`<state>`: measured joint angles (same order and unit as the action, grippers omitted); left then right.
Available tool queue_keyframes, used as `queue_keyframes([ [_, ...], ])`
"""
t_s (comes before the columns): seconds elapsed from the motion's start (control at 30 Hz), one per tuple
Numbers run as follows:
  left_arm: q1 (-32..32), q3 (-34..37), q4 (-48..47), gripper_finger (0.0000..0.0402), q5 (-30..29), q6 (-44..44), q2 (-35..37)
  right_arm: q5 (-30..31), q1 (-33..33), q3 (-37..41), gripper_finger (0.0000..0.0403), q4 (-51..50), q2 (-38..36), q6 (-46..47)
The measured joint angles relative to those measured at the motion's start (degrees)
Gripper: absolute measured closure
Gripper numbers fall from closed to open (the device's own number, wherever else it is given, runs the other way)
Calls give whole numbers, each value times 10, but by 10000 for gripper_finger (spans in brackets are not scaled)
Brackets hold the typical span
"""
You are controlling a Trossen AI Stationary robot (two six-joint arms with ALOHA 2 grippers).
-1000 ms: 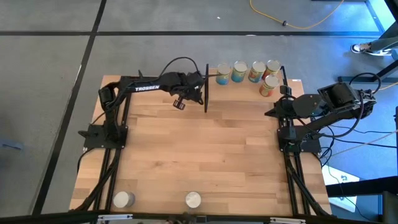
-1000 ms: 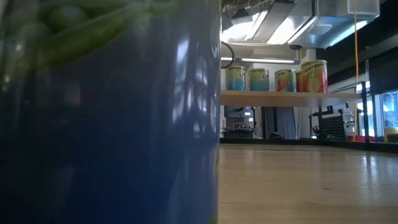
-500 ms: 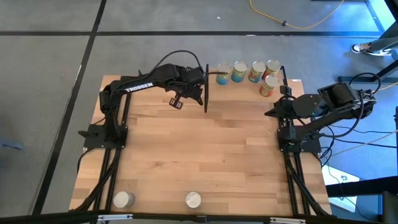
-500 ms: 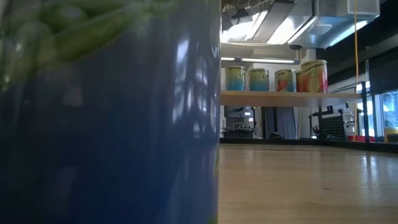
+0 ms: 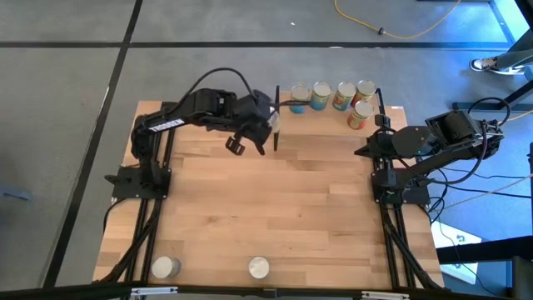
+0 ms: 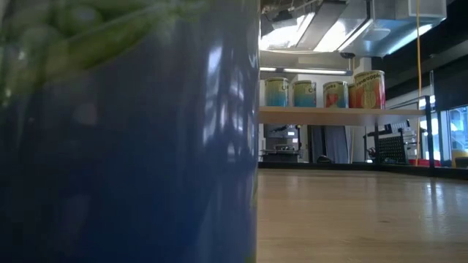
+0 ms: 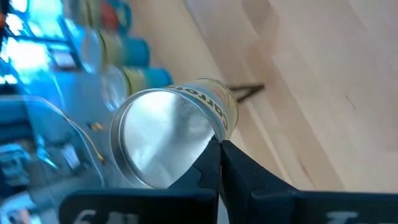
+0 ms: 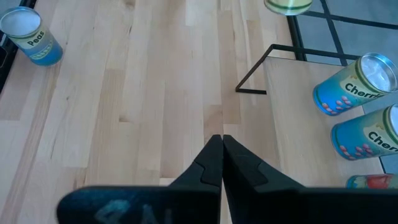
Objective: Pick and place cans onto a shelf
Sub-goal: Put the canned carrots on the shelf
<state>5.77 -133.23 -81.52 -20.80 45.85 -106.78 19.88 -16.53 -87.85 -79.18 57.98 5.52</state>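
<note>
The shelf (image 5: 325, 125) stands at the table's far edge, with several cans (image 5: 319, 94) upright on its far part; they also show in the low view (image 6: 304, 93). A yellowish-labelled can (image 7: 168, 134) with a silvery end hangs in the air from my left gripper, by the shelf's left end (image 5: 272, 119). My left gripper (image 5: 266, 127) is shut, with its fingertips (image 7: 217, 152) right at this can. My right gripper (image 5: 360, 152) is shut and empty (image 8: 222, 146), and waits at the table's right side. My left gripper's shut fingertips hold the yellowish can at its rim (image 7: 211, 134).
Two more cans stand at the table's near edge, one at the left (image 5: 165, 267) and one in the middle (image 5: 259, 267). The middle one, blue (image 6: 124, 146), fills the low view's left half and hides the shelf's left end. The table's middle (image 5: 275, 200) is bare wood.
My left arm has folded upward at its elbow, and its gripper has risen beside the shelf's left end. The cans on the shelf and my right arm have kept still.
</note>
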Motion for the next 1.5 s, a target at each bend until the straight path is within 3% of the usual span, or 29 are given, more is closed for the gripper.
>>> queue_keyframes([
  [0.43,3,-1,152,402,86,117,-24,0,0,0,394,0,0,0],
  [0.9,82,-1,159,401,119,119,-99,0,0,0,394,0,0,-2],
  [1.23,114,0,152,401,184,117,-103,0,0,0,394,0,0,-12],
  [1.5,125,0,128,401,185,113,-116,0,0,0,394,0,0,-15],
])
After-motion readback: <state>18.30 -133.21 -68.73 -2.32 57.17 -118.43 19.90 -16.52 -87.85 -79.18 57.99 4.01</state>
